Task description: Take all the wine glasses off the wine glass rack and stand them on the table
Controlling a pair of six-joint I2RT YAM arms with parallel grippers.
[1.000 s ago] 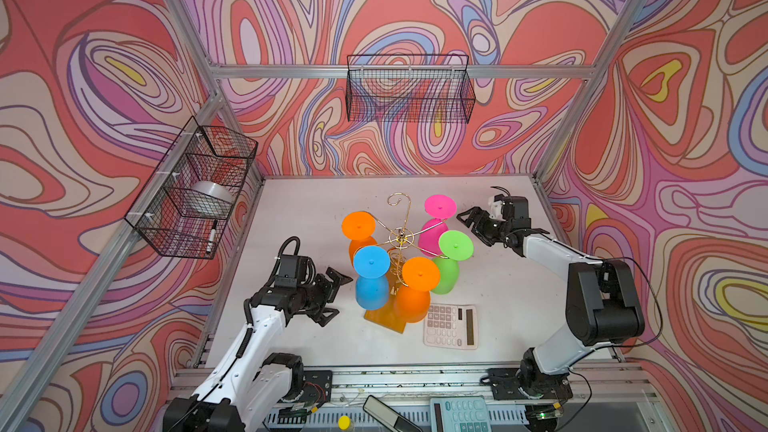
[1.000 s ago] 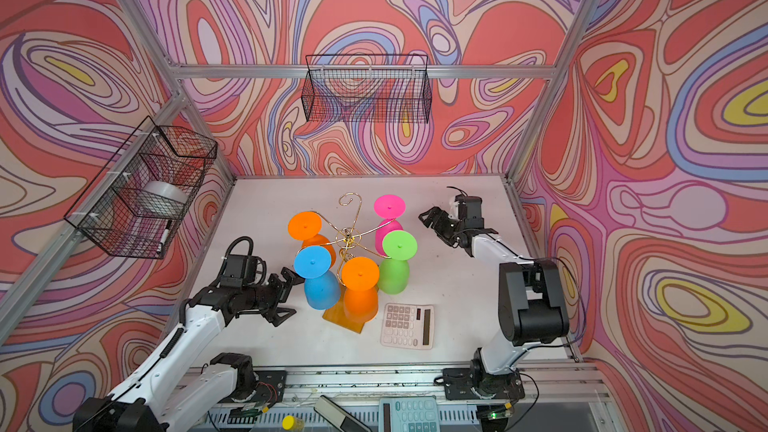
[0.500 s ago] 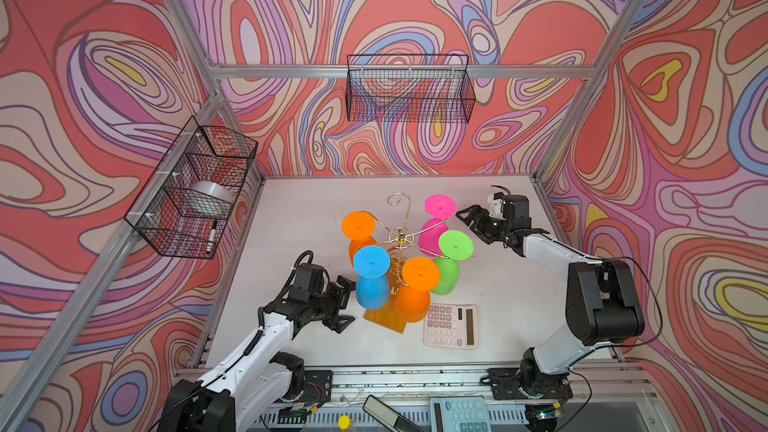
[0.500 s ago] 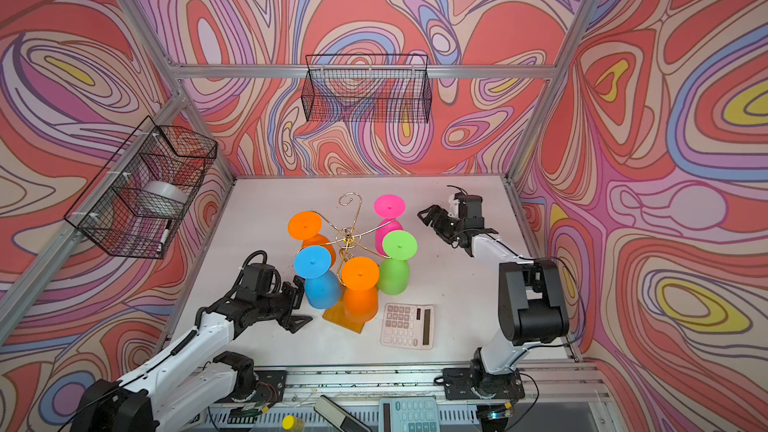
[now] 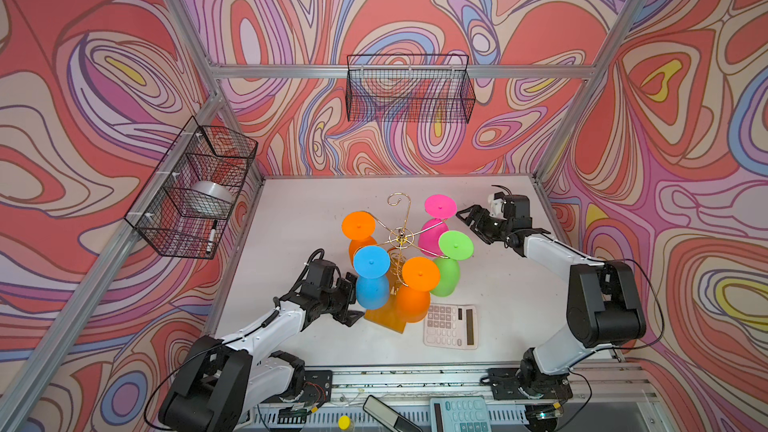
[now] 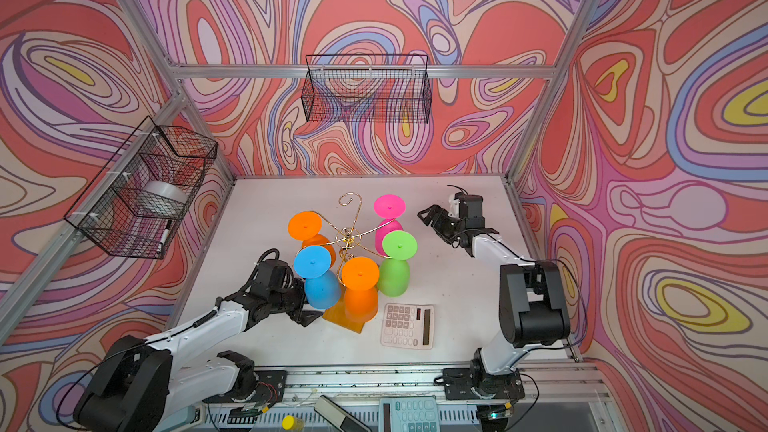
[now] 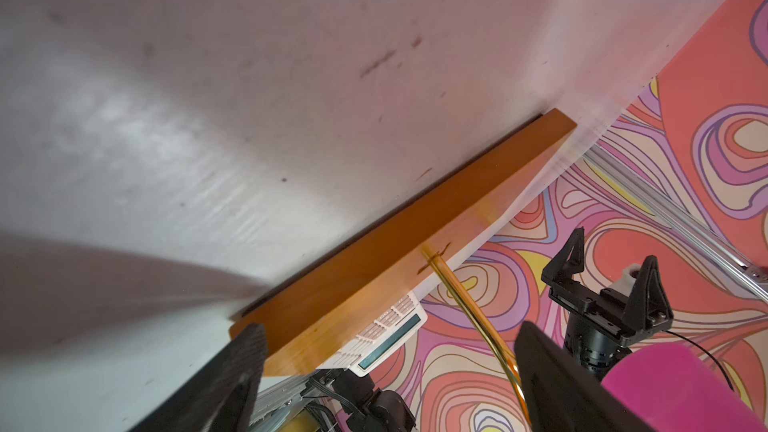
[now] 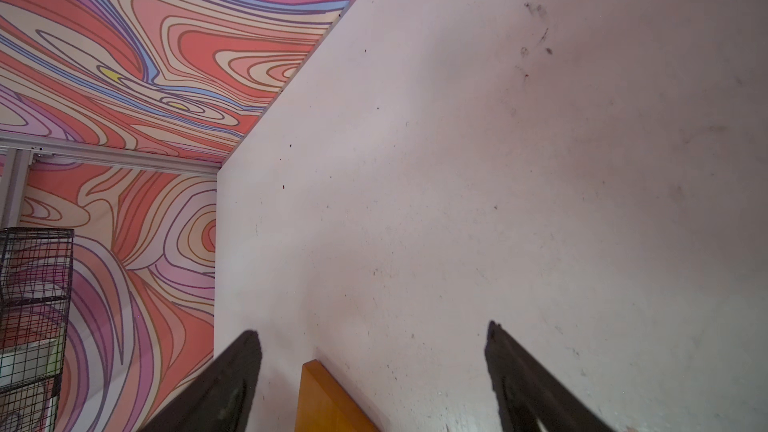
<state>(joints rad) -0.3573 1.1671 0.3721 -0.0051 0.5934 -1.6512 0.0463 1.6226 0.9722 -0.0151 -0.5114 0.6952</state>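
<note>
Steadiness of the wine glass rack [image 5: 400, 237] looks like the point of this step, since five glasses hang upside down from its gold arms and any tug on one would rock the whole tree. The left gripper [image 5: 349, 302] sits low at the table [image 5: 299, 218], just beside the blue glass [image 5: 371, 290], its jaws spread with nothing between them but the near corner of the amber base [image 7: 395, 251], as the left wrist view shows. The right gripper [image 5: 471, 223] waits near the pink glass [image 5: 434, 234] on the far side, jaws wide apart and empty, not touching it. To do this well, I judge the left jaws should close on the edge of the base squarely, flat against the table, so that the pinch presses the base down rather than levers it up. They should keep clear of the blue bowl hanging just above them. Only when the base is pinned should the right side take a glass, gripping the bowl or stem and sliding it outward along its arm, not lifting straight up. The calculator [image 5: 451, 326] lies just beside the base and could be nudged if the rack slides.
</note>
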